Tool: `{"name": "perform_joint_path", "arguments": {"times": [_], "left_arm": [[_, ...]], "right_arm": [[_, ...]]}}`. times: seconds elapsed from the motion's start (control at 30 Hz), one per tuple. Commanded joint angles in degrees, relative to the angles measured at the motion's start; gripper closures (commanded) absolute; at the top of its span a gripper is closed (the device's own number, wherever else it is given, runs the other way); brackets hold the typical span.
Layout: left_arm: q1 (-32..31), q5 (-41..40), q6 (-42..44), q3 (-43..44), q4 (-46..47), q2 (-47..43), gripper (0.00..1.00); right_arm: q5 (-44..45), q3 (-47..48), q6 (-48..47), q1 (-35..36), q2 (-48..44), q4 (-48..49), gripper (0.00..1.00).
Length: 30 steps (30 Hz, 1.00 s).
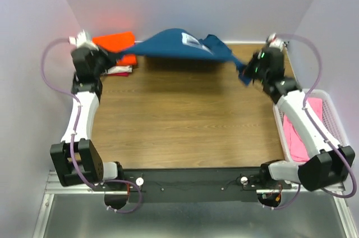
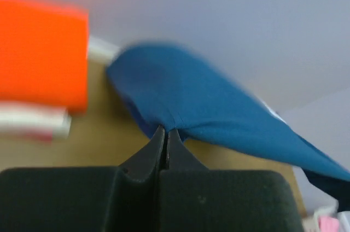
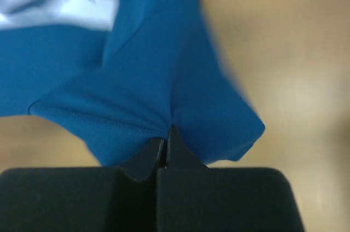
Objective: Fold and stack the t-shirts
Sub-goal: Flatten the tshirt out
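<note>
Left hand [image 2: 165,131], right hand [image 3: 166,129] on t-shirt [image 1: 168,46]

Wood table [image 1: 185,120] carries stacked tees [image 1: 115,41]

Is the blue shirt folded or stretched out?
Stretched out: left claw and right claw each pinch an end of the blue shirt, holding it up.

Top view: you're looking down from high on the near side, whole desk [image 1: 185,120] in frame. Left wrist view sits tight behind the left hand [image 2: 165,136], facing right along the far edge. Right wrist view hugs the right hand [image 3: 165,133], facing down. All three share the navy t-shirt [image 1: 179,47].
</note>
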Motion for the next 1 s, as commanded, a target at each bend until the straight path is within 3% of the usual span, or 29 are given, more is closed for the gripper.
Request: {"name": "perform_joint_path", "arguments": {"times": [0.0, 0.03, 0.13, 0.23, 0.27, 0.3, 0.37, 0.5, 0.63, 0.9, 0.97], "left_arm": [[1.1, -3.4, -4.3, -17.1, 4.0, -9.2, 1.00], [1.1, -3.4, -5.0, -25.2, 5.3, -10.7, 1.00], [1.3, -2.8, -5.9, -36.4, 8.7, -13.4, 0.97], [1.3, -0.8, -5.8, -42.8, 10.6, -14.5, 0.65], [1.3, -0.8, -5.2, -43.6, 10.4, -14.9, 0.59], [1.3, -1.4, -4.7, -44.6, 9.2, -16.5, 0.51], [1.3, -3.1, -3.5, -44.8, 6.9, -18.4, 0.46], [1.3, -9.6, -2.7, -43.9, 0.8, -23.4, 0.48], [1.3, -15.5, -1.2, -41.8, -2.1, -22.8, 0.51], [0.9, -15.0, 0.5, -39.6, -2.5, -15.9, 0.61], [0.6, -14.0, 1.1, -39.0, -2.3, -15.1, 0.70]], "right_arm": [[-4.6, -20.9, 8.5, -0.3, -9.1, -2.2, 1.00], [-5.7, -28.3, 9.1, -0.4, -10.5, -2.0, 1.00], [-8.1, -38.4, 11.8, -0.3, -14.4, -1.2, 0.87], [-13.0, -42.2, 12.3, -0.4, -18.5, -1.2, 0.59], [-13.5, -43.7, 12.9, -0.3, -20.1, -1.4, 0.51], [-13.8, -44.1, 13.3, -0.3, -21.6, -1.7, 0.35], [-13.2, -44.2, 14.6, -0.4, -25.4, -3.1, 0.20], [-10.8, -43.6, 16.0, -0.4, -25.3, -3.5, 0.19], [-3.8, -41.8, 16.8, -0.3, -20.4, -2.9, 0.22], [1.4, -33.8, 13.3, -0.4, -5.3, 3.6, 0.27], [3.6, -31.6, 12.7, -0.3, -1.4, 4.5, 0.28]]}}
